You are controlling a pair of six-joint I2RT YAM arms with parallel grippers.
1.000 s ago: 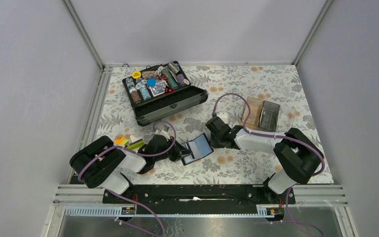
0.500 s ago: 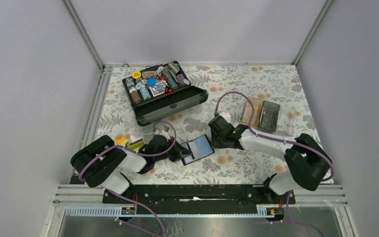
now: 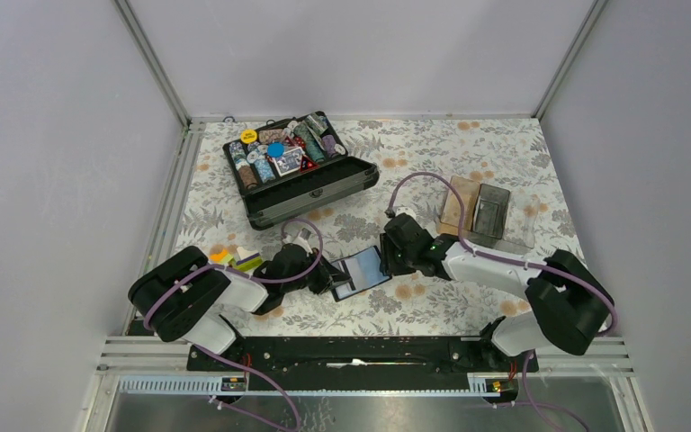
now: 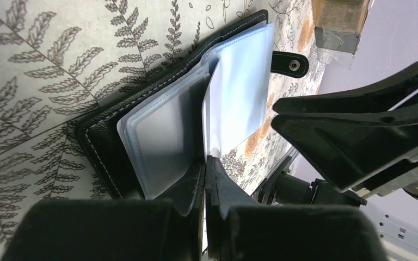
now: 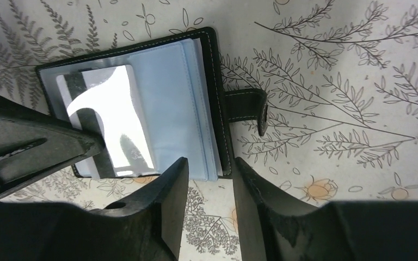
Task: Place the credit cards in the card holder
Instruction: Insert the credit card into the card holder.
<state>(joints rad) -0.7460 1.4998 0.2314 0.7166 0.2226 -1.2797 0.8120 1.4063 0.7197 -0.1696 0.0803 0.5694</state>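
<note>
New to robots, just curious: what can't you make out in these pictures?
- Top view: loose cards partly hidden by left arm; count unclear.
- Right wrist view: card in the holder, partly under left hand and glare; print unreadable.
- Left wrist view: tray cut off by the top edge.

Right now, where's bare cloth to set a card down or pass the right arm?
Free: the strip between chip case and clear tray, the far-right corner behind the tray, and the near strip before the card holder. Crowded: the centre, where left fingers and right fingers are at the holder.
</note>
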